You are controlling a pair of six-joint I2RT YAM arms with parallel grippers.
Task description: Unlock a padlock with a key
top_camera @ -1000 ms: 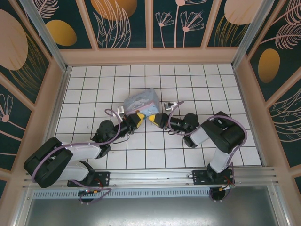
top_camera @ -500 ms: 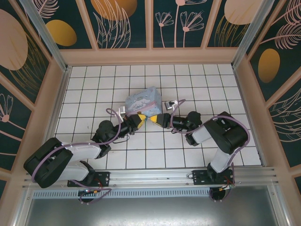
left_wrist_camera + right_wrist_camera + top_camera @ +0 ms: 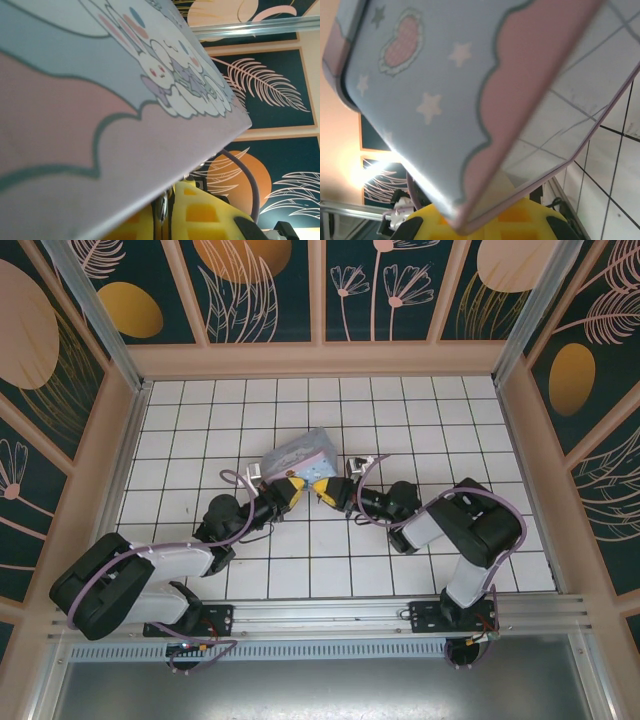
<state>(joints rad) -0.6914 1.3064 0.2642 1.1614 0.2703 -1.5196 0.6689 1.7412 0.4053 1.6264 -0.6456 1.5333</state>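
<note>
Your left gripper (image 3: 292,489) and right gripper (image 3: 322,489), both tipped in yellow foam, met tip to tip just beside one smooth, boxy pastel tin (image 3: 300,452). One thin metal sliver, seemingly the key (image 3: 161,210), sat between the left pads (image 3: 210,220). Both grips were nearly shut.

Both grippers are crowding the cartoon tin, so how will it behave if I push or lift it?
The tin looks thin-walled and hollow, so probably light and quick to slide on the glossy tiles. Its smooth printed face looks slippery to pinch. Flat sides suggest it won't roll, though an edge push might tip it.
</note>
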